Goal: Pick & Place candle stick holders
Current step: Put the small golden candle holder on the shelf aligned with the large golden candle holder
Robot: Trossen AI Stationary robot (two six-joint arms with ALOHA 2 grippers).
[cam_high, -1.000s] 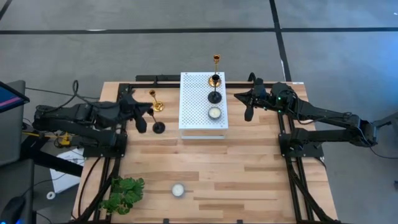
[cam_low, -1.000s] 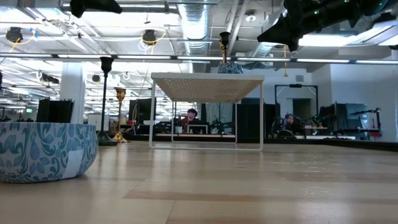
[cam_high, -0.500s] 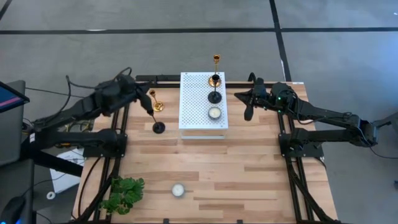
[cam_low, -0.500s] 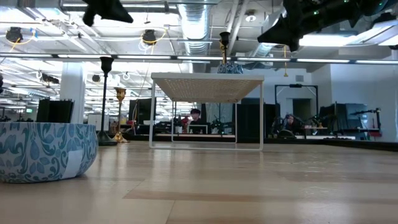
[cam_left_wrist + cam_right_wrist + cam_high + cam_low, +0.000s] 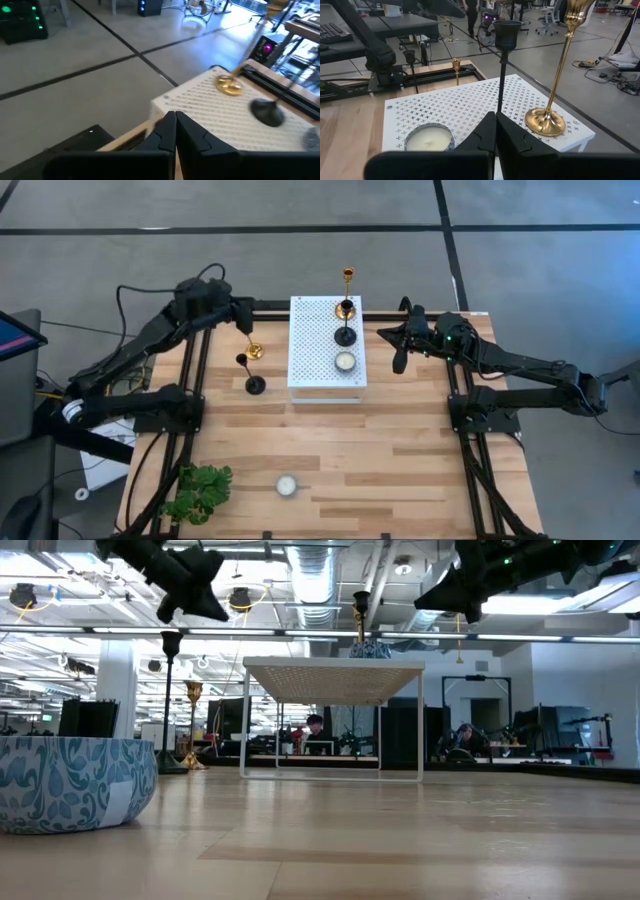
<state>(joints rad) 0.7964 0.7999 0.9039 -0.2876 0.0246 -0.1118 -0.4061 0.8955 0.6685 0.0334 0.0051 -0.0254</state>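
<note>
With one gold holder (image 5: 347, 284) and one black holder (image 5: 345, 323) on the white stand (image 5: 310, 350), another gold holder (image 5: 251, 342) and black holder (image 5: 252, 374) remain on the table (image 5: 380, 450); left tool (image 5: 244, 318) and right tool (image 5: 399, 362) closed, empty.

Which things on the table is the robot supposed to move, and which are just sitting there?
For the job:
gold holder on the white stand
black holder on the white stand
gold holder on the table
black holder on the table

Just sitting there:
white stand
candle on the stand
candle on the table
green plant
</note>
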